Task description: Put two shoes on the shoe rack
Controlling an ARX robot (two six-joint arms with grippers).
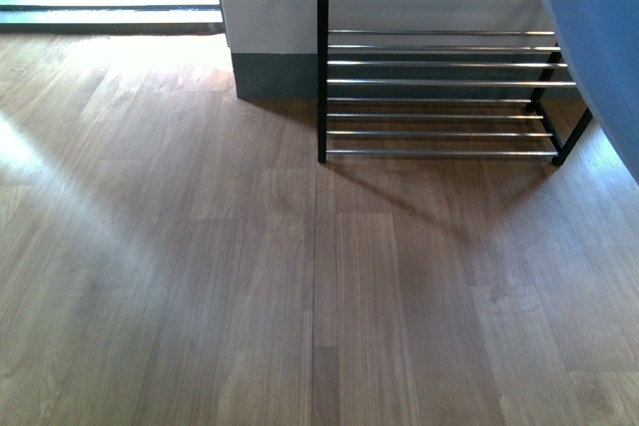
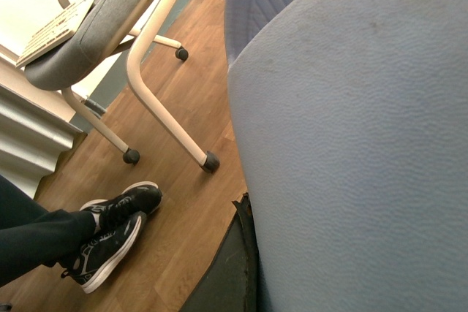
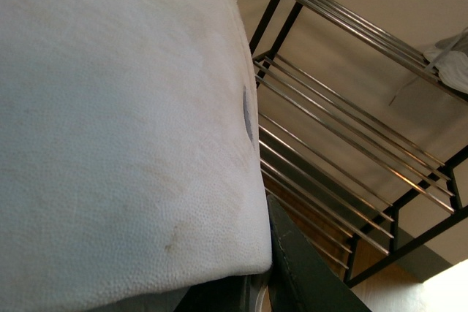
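Observation:
A pale blue slide [image 2: 351, 144] fills most of the left wrist view, with my left gripper [image 2: 252, 261] shut on it; one dark finger [image 2: 227, 272] lies against its edge. Another pale blue slide [image 3: 117, 129] fills the right wrist view, and my right gripper [image 3: 256, 283] is shut on it, dark finger [image 3: 307, 275] beside its sole. The shoe rack [image 3: 344, 144], a black frame with chrome bars, stands just beyond this slide. Something grey and white with laces [image 3: 450, 60] rests on an upper tier. In the front view the shoe rack [image 1: 439, 82] stands at the upper right, and a pale blue slide [image 1: 599, 37] looms at the right edge.
Wooden floor [image 1: 300, 296] spreads in front of the rack. A white wall corner with a grey skirting [image 1: 270, 37] stands left of the rack. The left wrist view shows a chair on white legs with castors [image 2: 139, 63] and a person's black sneakers [image 2: 110, 231].

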